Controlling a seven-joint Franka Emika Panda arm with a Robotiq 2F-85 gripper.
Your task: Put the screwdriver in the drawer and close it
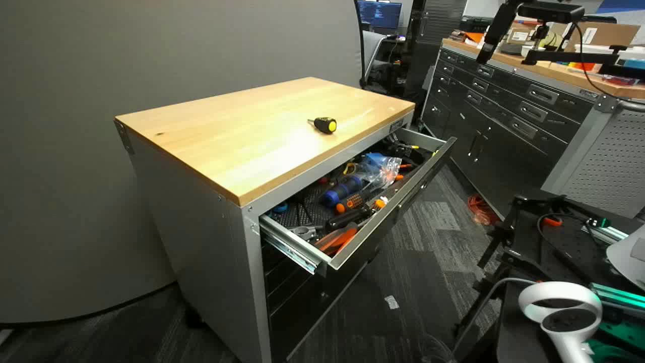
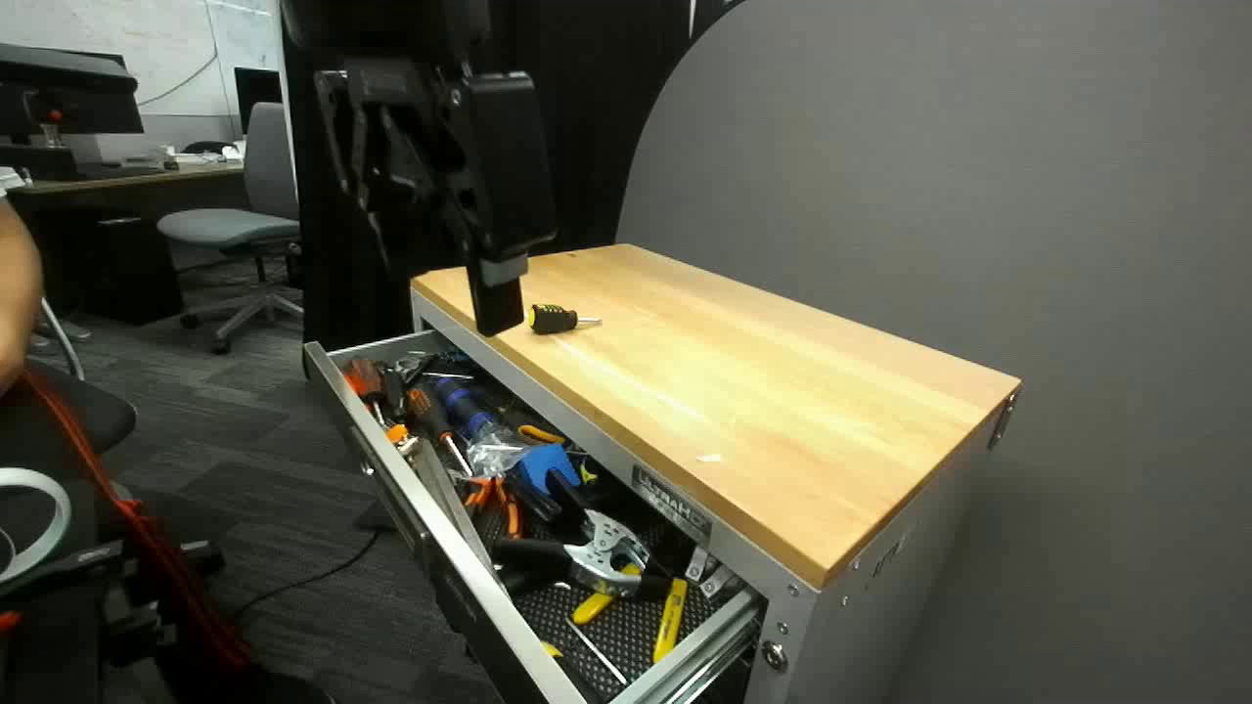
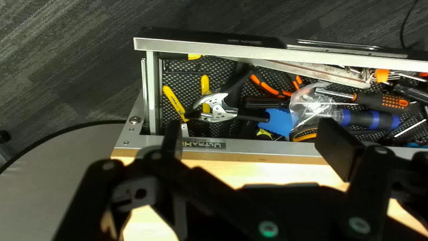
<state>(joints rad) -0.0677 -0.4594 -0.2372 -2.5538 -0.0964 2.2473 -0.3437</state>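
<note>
The screwdriver [image 1: 325, 124] lies on its side on the tabletop [image 1: 216, 136], behind and above the pulled-out drawer [image 3: 234, 50], its black and yellow handle towards the drawer and its thin shaft pointing away. In the wrist view the jaws are spread wide, gripping nothing, their tips seen across the drawer's back edge; in an exterior view they hang higher than the drawer, though how far from it I cannot tell. Inside the drawer, a metal bar [image 3: 324, 72] runs slantwise along the front, and a silvery clamp [image 3: 219, 112] lies towards one end, with a yellow handle [image 3: 174, 101] between it and the drawer's end wall. A clear bag [image 3: 306, 103] sits about the middle of the drawer, partly over a blue thing [image 3: 275, 120] near the back that I cannot name. Towards the drawer's other end lie an orange-dotted tool [image 3: 381, 100] and a blue-banded tool [image 3: 370, 119]. In the exterior views a dark cabinet [image 1: 499, 121], a white controller [image 1: 567, 322] and a grey chair [image 2: 227, 227] are all well apart from the drawer.
</note>
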